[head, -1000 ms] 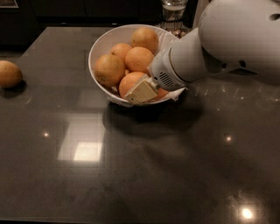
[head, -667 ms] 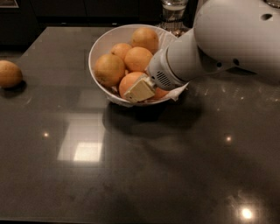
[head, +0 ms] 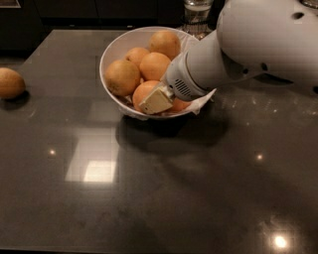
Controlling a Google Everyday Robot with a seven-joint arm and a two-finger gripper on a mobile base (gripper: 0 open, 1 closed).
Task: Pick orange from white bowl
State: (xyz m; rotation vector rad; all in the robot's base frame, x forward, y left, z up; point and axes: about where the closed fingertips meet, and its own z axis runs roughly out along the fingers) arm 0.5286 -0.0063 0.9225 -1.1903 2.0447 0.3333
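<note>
The white bowl (head: 112, 52) stands at the back middle of the dark counter, lined with crumpled white paper and holding several oranges. The front orange (head: 144, 93) lies against the near rim. My gripper (head: 157, 100) reaches into the bowl from the right, its cream fingertip (head: 157, 100) pressed against that front orange. My white arm (head: 248, 44) covers the right side of the bowl.
A single orange (head: 10, 83) lies on the counter at the far left edge. A glass jar (head: 197, 12) stands just behind the bowl. The dark glossy counter (head: 149, 188) stretches toward the front, with light reflections on it.
The arm has shifted slightly up and left; the gripper stays at the front orange in the bowl. The oranges in the bowl have shifted slightly left.
</note>
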